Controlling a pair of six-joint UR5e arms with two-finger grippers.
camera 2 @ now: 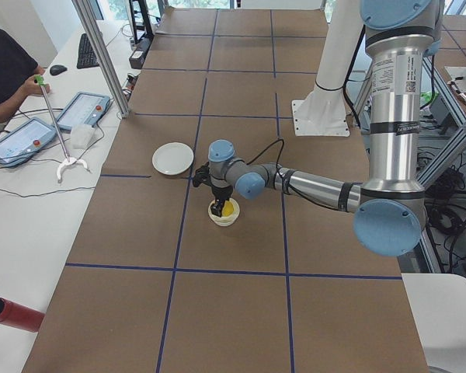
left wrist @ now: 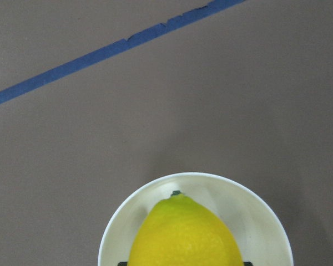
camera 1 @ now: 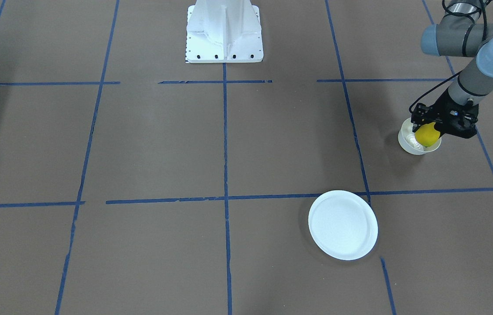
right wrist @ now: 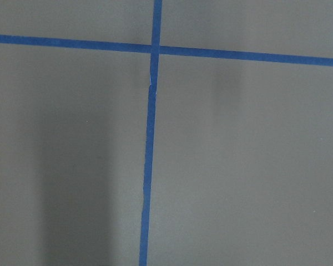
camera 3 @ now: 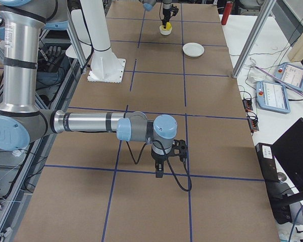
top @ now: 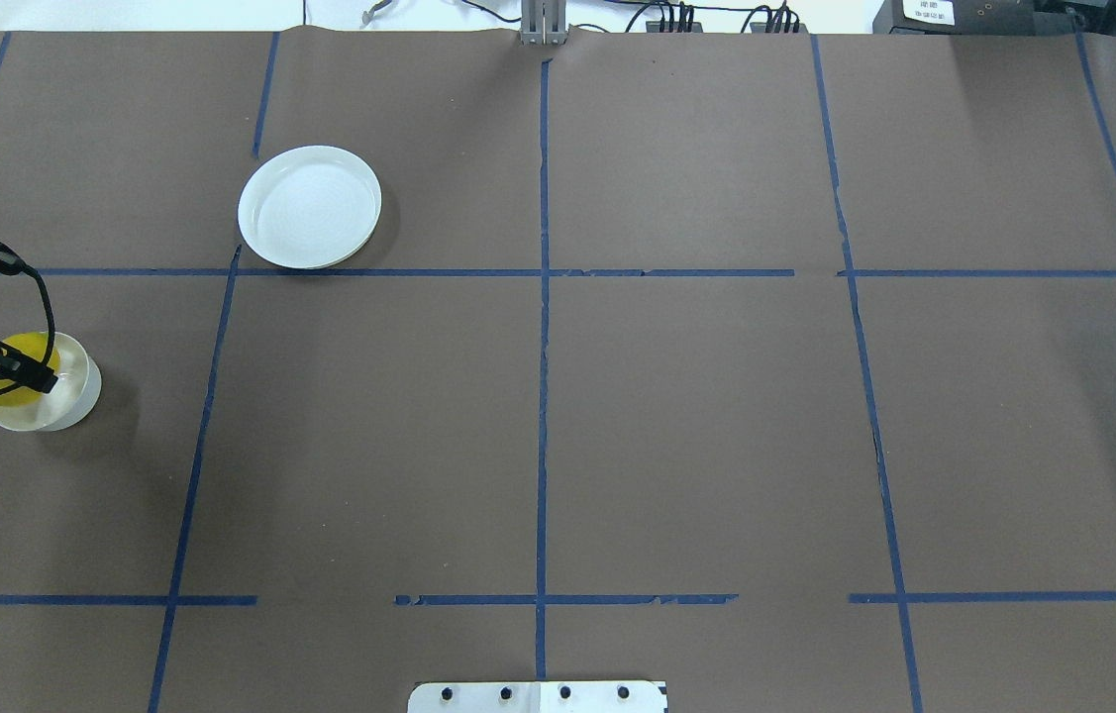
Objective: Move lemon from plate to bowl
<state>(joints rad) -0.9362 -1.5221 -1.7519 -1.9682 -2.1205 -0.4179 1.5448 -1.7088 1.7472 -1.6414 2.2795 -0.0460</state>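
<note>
1. Plainly, the left arm stretches its grey forearm low and almost level across the brown paper-covered table (camera 2: 241,311). Its wrist is bent so that the black two-finger left gripper (camera 1: 432,130) points straight down.
2. Its jaws stand about two-thirds open, gripping a small bright yellow oval lemon (camera 1: 426,136), with one finger on each side of the fruit.
3. The lemon hangs over the small deep round white bowl (camera 1: 406,141). Its lower part seems to sit below the rim, but I cannot tell whether it touches the bottom.
4. The flat round white disposable plate (camera 1: 342,225) lies well apart from the bowl, its edge on a line of blue tape (camera 1: 225,175).
5. The right arm also holds its forearm level, wrist turned down. The right gripper (camera 3: 159,170) is well above the table near a tape line, far from plate and bowl.
6. That gripper shows only in the exterior right view, so whether it is wide or closed cannot be told.
7. The left wrist view alone shows the lemon's greenish tip over the bowl's glossy inside, with dark finger ends at the bottom edge.
8. The overhead view alone shows the lemon off-centre, toward the bowl's left side in that view.
9. The front-facing view adds the white robot pedestal (camera 1: 224,30).
10. The right wrist view shows only brown paper and crossing tape.
</note>
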